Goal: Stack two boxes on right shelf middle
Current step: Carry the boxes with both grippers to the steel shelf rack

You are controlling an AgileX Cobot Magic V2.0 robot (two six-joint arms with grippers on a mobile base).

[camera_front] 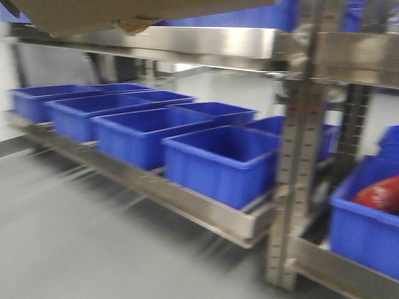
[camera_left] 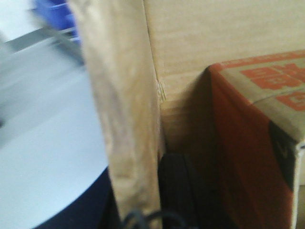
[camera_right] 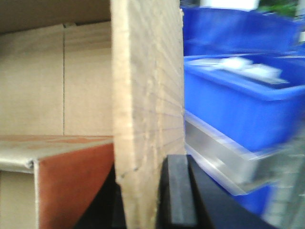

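The left gripper is clamped on an upright side wall of the brown box. Its black finger lies flat against the wall's inner face. An orange-printed carton sits inside the box just beside that finger, and pale floor shows beyond the wall. In the right wrist view, the right gripper pinches another wall of the box, seen edge-on, with one black finger on the outer face and the carton on the inner side. A blue bin on a silver ledge stands near the outside of the wall. In the blurred front view, the brown box fills the top left corner, above the shelf with its shiny front rail. Whether the box touches the rail cannot be told. Blue bins line the level below.
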